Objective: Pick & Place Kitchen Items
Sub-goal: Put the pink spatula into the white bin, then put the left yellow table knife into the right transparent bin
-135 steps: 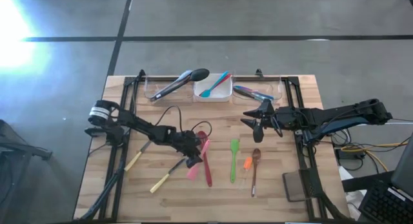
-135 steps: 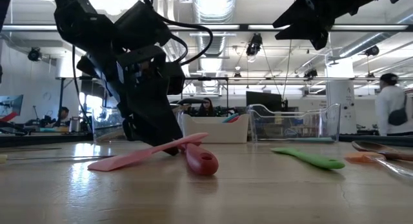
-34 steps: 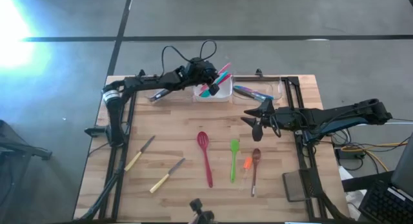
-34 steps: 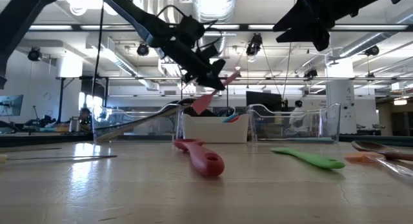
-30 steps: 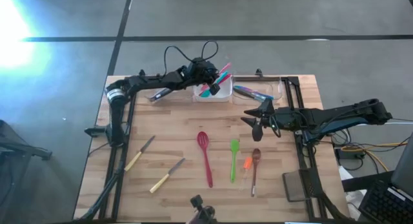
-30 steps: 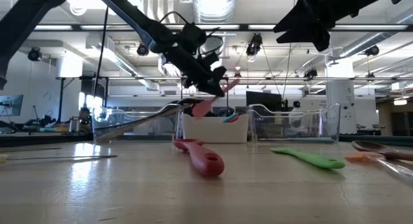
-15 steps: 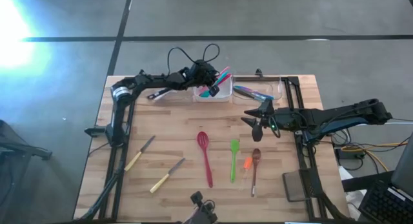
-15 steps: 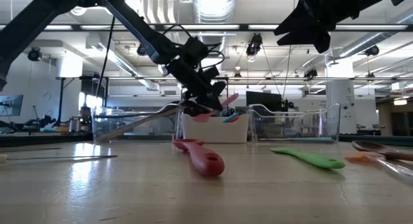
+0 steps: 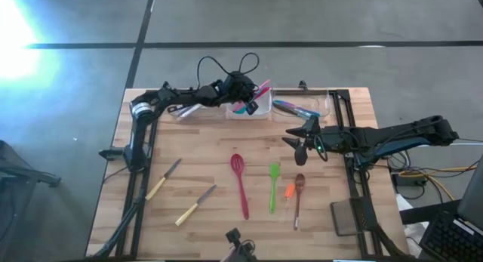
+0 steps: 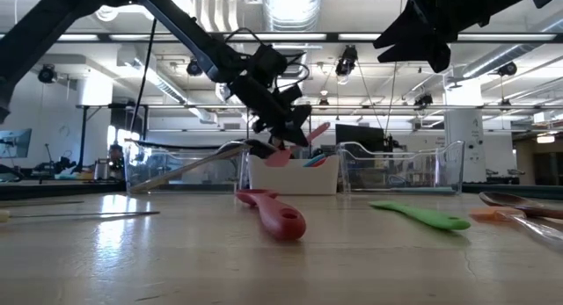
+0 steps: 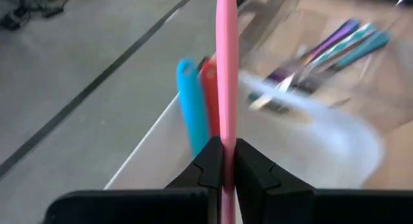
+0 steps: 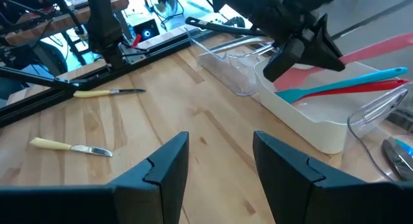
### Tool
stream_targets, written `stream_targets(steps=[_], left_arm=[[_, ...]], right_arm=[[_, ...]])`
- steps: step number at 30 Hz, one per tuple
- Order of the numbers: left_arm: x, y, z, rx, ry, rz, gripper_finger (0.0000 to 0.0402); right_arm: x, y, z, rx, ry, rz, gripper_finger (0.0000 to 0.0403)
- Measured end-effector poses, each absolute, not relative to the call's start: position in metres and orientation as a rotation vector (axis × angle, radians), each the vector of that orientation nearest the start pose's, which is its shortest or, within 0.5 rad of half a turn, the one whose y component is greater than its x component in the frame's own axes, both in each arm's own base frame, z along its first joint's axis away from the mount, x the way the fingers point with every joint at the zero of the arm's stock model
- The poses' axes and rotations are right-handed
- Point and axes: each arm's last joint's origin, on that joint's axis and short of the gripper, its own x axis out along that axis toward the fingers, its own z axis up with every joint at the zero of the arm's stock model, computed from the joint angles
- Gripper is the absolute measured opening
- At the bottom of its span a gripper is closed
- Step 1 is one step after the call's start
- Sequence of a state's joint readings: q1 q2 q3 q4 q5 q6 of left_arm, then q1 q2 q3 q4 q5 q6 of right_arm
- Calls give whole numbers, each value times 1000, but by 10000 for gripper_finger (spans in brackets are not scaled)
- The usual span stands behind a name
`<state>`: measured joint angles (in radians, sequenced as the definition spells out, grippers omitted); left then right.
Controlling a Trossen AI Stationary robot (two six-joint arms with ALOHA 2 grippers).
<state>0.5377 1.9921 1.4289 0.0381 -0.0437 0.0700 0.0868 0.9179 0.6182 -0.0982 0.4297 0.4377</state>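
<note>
No readable text, label, brand, number or sign anywhere in these views

Floor glare; left wrist view perhaps motion-blurred.

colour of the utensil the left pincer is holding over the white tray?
Pink: a slim pink spatula, clamped in the left pincer. Left wrist view shows it best.

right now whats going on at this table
The left pincer is shut on a pink spatula, holding it over the white tray at the back, which already holds a teal and a red utensil. The right pincer hangs open above the table. A red slotted spoon, green spatula, wooden spoon and two knives lie on the tabletop.
</note>
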Motion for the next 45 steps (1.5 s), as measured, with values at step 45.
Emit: stream_targets(steps=[45], left_arm=[[398, 218, 216, 58, 661, 599, 160]], right_arm=[[198, 5, 261, 326, 307, -416, 166]])
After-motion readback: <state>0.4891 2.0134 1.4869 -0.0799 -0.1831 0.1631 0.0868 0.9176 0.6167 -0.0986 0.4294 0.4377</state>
